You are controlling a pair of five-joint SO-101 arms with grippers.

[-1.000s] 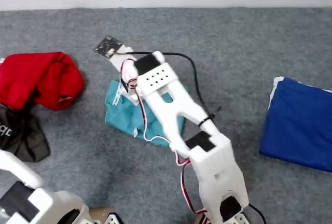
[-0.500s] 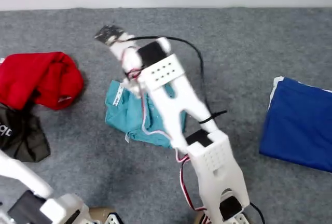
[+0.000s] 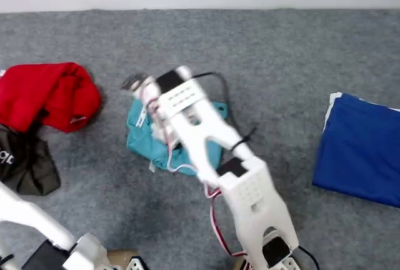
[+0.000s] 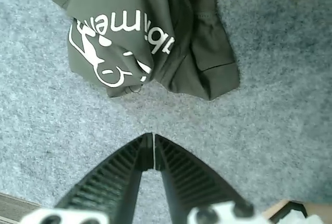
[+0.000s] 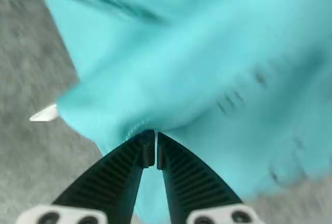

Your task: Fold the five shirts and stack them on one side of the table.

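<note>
Two grippers have their jaws pressed together. The right gripper [image 5: 150,149] has its tips at the edge of the crumpled teal shirt [image 5: 207,79]. The left gripper [image 4: 154,151] hangs over grey carpet [image 4: 270,130], with the olive-green printed shirt [image 4: 140,32] lying beyond its tips, apart.

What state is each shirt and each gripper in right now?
teal shirt, crumpled, pinched at one edge
red shirt, bunched up, not folded
dark green shirt, crumpled, not folded
blue shirt, folded flat
left gripper, shut, empty
right gripper, shut on the teal shirt
</note>
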